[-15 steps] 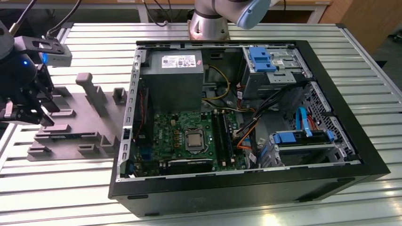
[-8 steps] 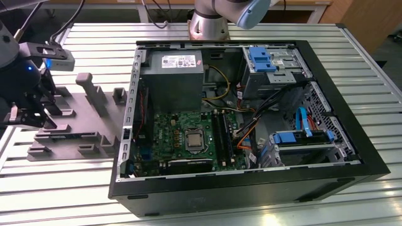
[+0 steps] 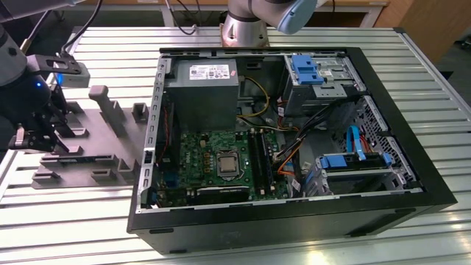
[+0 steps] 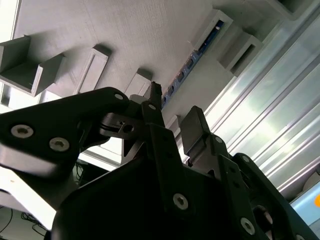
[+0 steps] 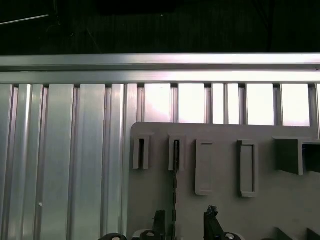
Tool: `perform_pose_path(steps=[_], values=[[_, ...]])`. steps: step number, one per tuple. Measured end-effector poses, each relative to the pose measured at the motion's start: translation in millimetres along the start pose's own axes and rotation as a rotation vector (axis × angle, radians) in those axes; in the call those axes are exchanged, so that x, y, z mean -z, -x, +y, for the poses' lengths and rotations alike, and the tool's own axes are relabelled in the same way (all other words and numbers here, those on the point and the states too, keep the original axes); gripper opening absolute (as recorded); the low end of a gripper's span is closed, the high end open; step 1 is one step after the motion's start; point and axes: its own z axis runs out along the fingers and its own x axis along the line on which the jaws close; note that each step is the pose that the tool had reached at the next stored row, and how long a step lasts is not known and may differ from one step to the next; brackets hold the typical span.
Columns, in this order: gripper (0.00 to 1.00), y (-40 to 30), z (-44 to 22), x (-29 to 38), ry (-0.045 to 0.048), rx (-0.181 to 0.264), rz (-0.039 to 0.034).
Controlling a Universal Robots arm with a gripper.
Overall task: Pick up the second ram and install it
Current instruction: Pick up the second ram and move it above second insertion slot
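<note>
Second ram (image 5: 176,175) is seen set on edge in the grey holder plate (image 5: 225,210), its far end caught in a small bracket. In the second wrist view the second ram (image 4: 192,60) is shown as a thin bluish strip between two brackets. The fingers (image 5: 212,227) are spread apart, one to each side of the stick's line, and nothing is gripped between them; contact with the stick cannot be judged. In the exterior view the holder plate (image 3: 110,160) is laid on the slatted counter (image 3: 74,221), to the exterior view's left of the open computer case (image 3: 294,221), where the motherboard (image 3: 198,154) is exposed.
</note>
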Motion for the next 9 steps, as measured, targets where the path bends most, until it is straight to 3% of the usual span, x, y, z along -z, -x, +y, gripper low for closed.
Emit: perform_pose_path(steps=[9], values=[[0.43,0.0,0.0,-0.7,-0.0002,0.000,-0.0002]])
